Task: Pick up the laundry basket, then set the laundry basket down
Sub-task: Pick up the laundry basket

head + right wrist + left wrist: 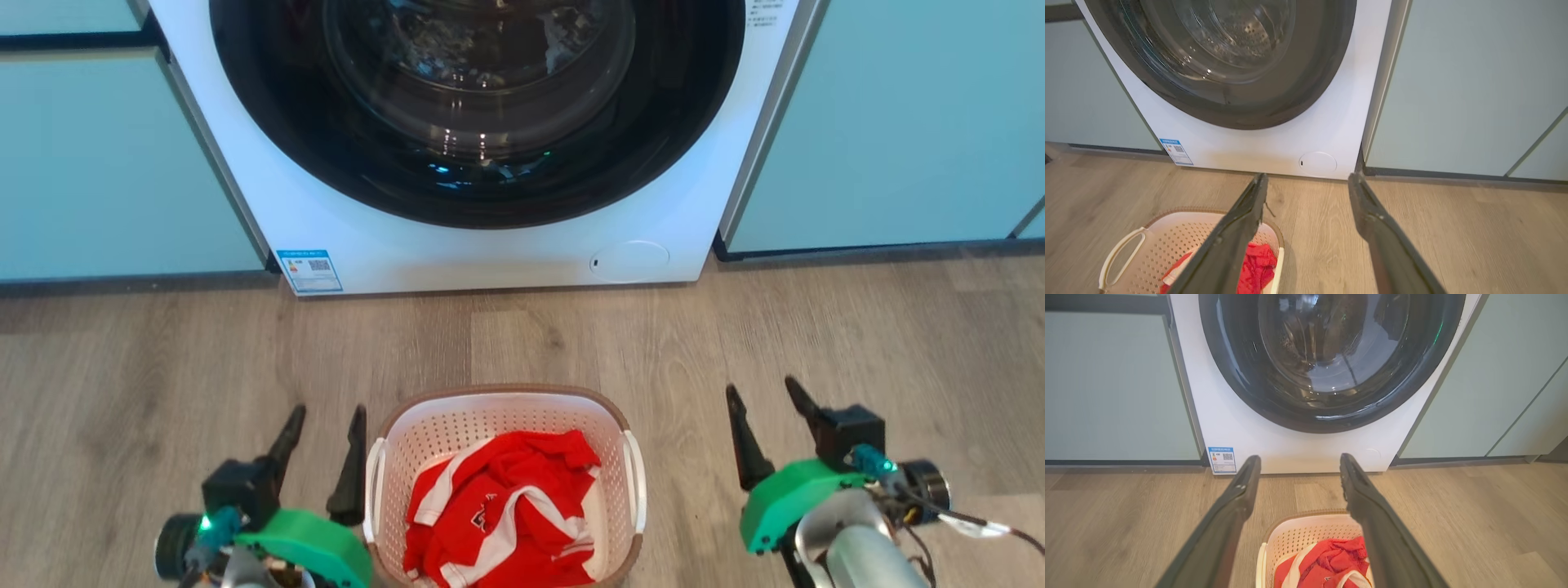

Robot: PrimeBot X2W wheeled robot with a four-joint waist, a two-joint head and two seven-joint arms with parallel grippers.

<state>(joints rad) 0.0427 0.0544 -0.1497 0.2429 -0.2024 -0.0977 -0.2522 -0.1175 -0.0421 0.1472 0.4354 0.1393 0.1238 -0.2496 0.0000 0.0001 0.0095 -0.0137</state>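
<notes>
Nearest, at the lower left of the head view: left gripper [328, 412] on a green-shelled wrist, fingers parted and empty, pointing forward toward the washer, the inner finger just beside the laundry basket's left handle [374, 482]; impossible to tell whether touching. At the lower right: right gripper [761, 388], likewise spread open with nothing held, angled forward and slightly inward, set apart from the right handle [635, 482] with bare wood floor [163, 367] between. Between the two arms, resting upright on the floor: laundry basket [506, 390], brown rim, white perforated walls, a crumpled red-and-white garment [498, 506] inside. Farther on, a stretch of floor. Beyond that, white front-loading washer [490, 253] with dark round door, flanked by pale blue-green cabinet fronts [898, 122].
</notes>
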